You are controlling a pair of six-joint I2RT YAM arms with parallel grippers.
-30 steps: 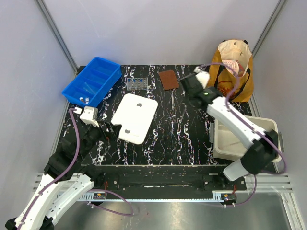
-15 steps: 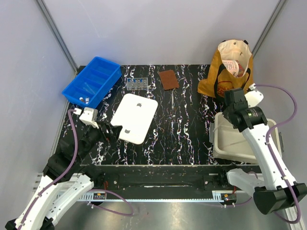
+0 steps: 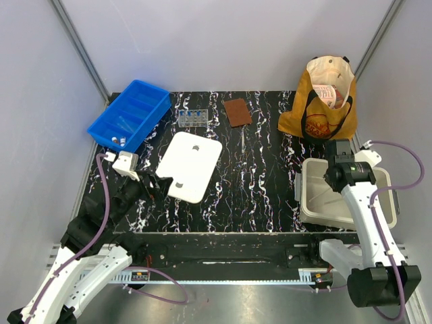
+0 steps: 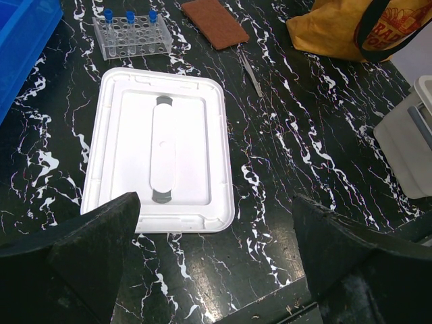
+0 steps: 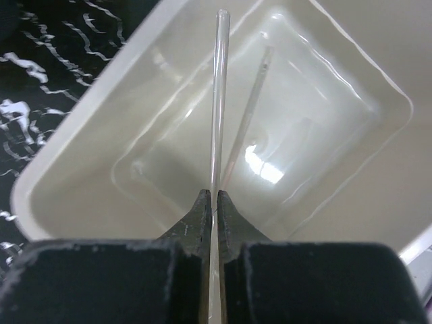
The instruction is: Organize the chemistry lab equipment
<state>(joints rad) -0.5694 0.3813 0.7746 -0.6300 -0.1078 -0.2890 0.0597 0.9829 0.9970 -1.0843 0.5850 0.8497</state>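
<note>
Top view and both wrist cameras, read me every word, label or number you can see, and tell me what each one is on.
Tote bag: red lettering, cut off by strap and picture edge; unreadable.
Packet inside the bag: red print, too small to read.
Tube rack, blue bin, white lid, white tub, clear rod in the right gripper: no text seen.

Black marbled table (image 3: 256, 189) between pale grey walls (image 3: 223, 40).
</note>
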